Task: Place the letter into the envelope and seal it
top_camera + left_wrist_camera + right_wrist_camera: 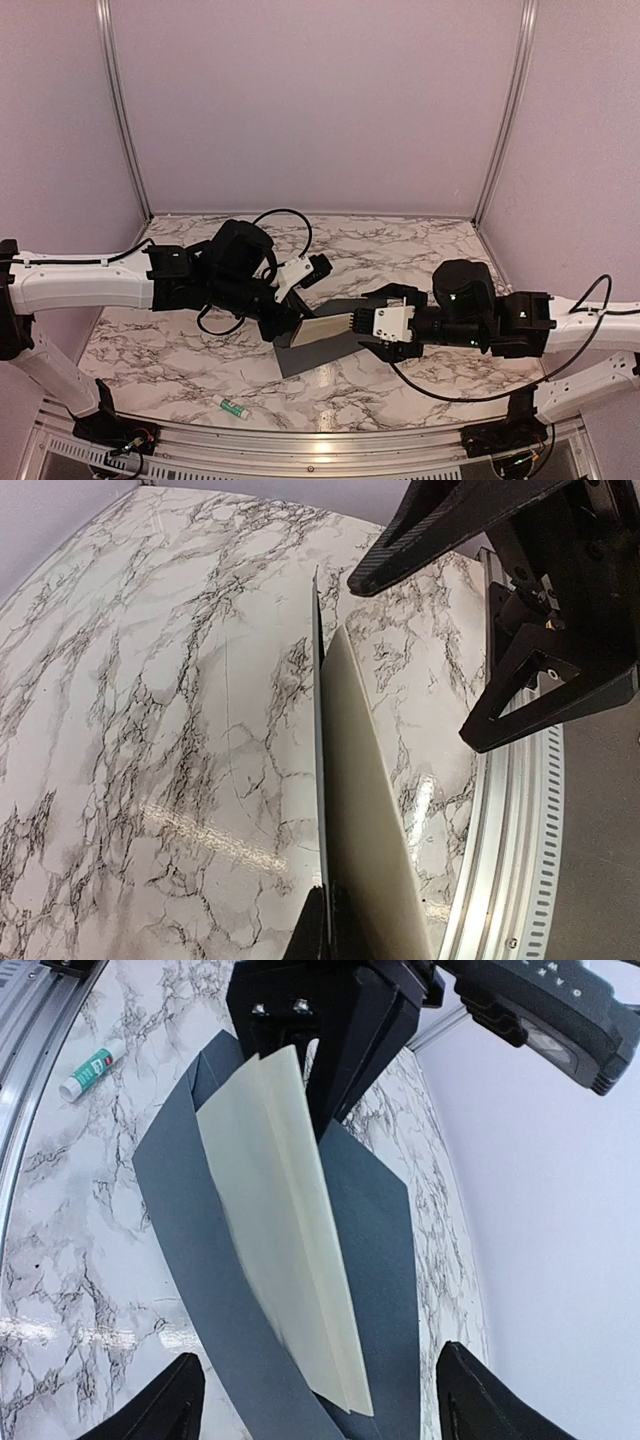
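The dark grey envelope (300,356) is held tilted above the marble table (400,250), open toward the right. The cream letter (326,328) lies between its two grey panels, its right end sticking out. My left gripper (284,325) is shut on the envelope's left end; in the left wrist view (326,932) the envelope (318,710) shows edge-on with the letter (365,800) beside it. My right gripper (363,323) is open, and in the right wrist view (325,1410) its fingers straddle the free end of the letter (285,1220) and the envelope (375,1230) without touching them.
A small white-and-green tube (232,407) lies on the marble near the front edge, left of centre; it also shows in the right wrist view (92,1068). A metal rail (320,440) runs along the front. Lilac walls close the back and sides.
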